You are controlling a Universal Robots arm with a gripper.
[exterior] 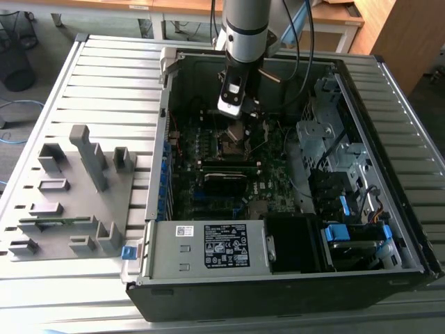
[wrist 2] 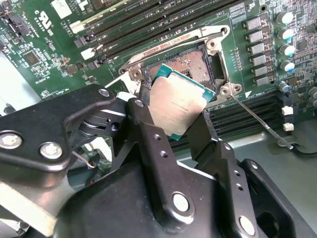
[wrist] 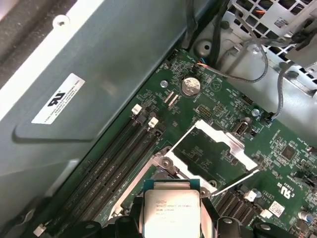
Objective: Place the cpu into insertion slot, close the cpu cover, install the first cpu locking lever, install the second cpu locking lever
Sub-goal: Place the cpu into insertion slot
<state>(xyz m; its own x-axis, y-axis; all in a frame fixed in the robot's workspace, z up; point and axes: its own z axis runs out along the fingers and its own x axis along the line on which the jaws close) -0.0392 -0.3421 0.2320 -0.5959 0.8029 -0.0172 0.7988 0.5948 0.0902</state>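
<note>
We see a grey slatted bench [exterior: 104, 69] carrying an open computer case [exterior: 278, 296] and, just beside it on the exterior view's left, a grey fixture plate [exterior: 69, 202] with upright blocks.

cpu [wrist: 171, 210] clamped in gripper [wrist: 171, 224], 2 black fingers [wrist: 209, 220] on opposite edges, over green motherboard [wrist: 223, 99]; cpu cover [wrist: 237, 145] lies open just beside.

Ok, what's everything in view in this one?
cpu: one, silver-grey, in the hand, over the insertion slot.
insertion slot: one, dark, on the motherboard.
cpu cover: one, silver, flipped open.
motherboard: one, green, inside the case.
case: one, black, open, on the table.
fixture block: one, grey, at the exterior view's left of the case.
table: one, grey, slatted.
arm: one, silver-grey, reaching into the case.
hand: one, black, shut on the cpu.
</note>
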